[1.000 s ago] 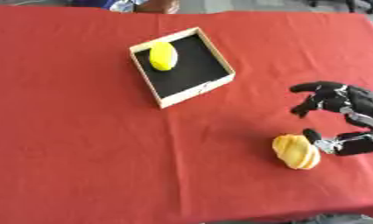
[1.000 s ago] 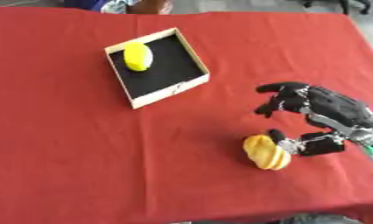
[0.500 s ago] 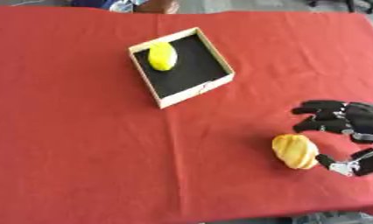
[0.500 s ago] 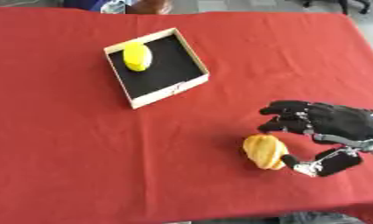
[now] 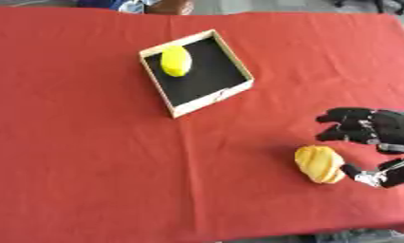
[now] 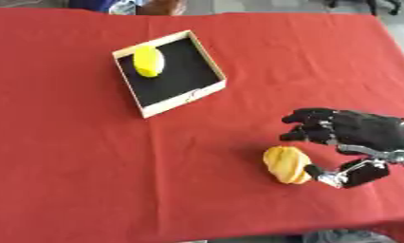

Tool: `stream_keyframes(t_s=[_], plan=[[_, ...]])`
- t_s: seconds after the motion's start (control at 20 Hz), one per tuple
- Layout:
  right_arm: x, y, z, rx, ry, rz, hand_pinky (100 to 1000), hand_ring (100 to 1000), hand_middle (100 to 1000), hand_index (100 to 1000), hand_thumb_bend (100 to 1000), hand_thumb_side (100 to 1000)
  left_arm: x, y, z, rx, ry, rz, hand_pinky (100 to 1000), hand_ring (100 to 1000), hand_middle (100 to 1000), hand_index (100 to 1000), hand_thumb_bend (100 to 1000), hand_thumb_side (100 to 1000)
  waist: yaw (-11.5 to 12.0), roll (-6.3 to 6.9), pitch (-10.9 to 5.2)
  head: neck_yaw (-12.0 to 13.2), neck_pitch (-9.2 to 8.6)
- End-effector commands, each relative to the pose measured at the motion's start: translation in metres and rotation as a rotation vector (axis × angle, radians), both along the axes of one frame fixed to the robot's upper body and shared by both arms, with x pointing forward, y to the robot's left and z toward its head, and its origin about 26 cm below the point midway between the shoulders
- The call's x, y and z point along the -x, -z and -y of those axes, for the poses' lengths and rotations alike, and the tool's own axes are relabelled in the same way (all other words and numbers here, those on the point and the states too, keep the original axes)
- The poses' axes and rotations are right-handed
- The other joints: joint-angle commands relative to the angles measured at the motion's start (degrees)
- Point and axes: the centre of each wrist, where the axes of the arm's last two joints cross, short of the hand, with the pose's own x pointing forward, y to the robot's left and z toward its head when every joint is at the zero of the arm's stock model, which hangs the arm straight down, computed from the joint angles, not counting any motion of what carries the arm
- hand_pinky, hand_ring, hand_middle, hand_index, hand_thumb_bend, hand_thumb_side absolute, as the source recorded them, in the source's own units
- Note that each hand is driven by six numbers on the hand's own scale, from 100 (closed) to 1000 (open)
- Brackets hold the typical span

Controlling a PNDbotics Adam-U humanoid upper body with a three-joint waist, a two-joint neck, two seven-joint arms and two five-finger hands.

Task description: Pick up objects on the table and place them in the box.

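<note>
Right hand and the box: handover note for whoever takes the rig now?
Right hand: fingers curled above the orange-yellow object, thumb by its right side; not closed round it, object on the red table.
Left hand: not in view.
Box: upper left of the table, holds one yellow fruit in its far corner.
Done: one item boxed.
Left: grasp the orange-yellow object, carry it up-left, set it in the box.

yellow-orange ridged croissant lies on its side on the red cloth, near my side; lemon sits inside the black-lined box, far-left corner.
</note>
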Motion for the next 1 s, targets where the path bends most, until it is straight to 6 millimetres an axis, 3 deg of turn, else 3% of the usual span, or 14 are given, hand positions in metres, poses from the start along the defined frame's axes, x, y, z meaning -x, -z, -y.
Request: stream_keyframes(t_s=[0.05, 0.45, 0.8, 1.0], plan=[[-0.001, -0.005, 0.001, 0.048, 0.007, 0.023, 1000, 1000, 811, 988, 100, 306, 0.001, -0.009, 0.001, -0.018, 0.009, 0.027, 907, 753, 819, 877, 177, 760, 0.00, 0.18, -0.67, -0.16, -0.63], [-0.002, 0.002, 0.000, 0.125, -0.020, -0.006, 1000, 1000, 825, 991, 100, 365, 0.001, -0.010, 0.002, -0.014, 0.014, 0.028, 906, 751, 818, 876, 176, 759, 0.28, 0.21, -0.42, -0.26, -0.54], [-0.004, -0.002, -0.001, 0.176, -0.023, 0.003, 1000, 1000, 818, 981, 100, 333, 0.000, -0.010, 0.002, -0.010, 0.018, 0.026, 906, 749, 815, 877, 178, 759, 0.29, 0.05, -0.38, -0.29, -0.46], [-0.009, -0.002, -0.009, 0.171, -0.011, 0.035, 954, 998, 668, 886, 100, 278, 0.000, -0.009, 0.003, -0.005, 0.020, 0.024, 906, 748, 814, 876, 179, 759, 0.54, 0.07, -0.40, -0.48, -0.41]])
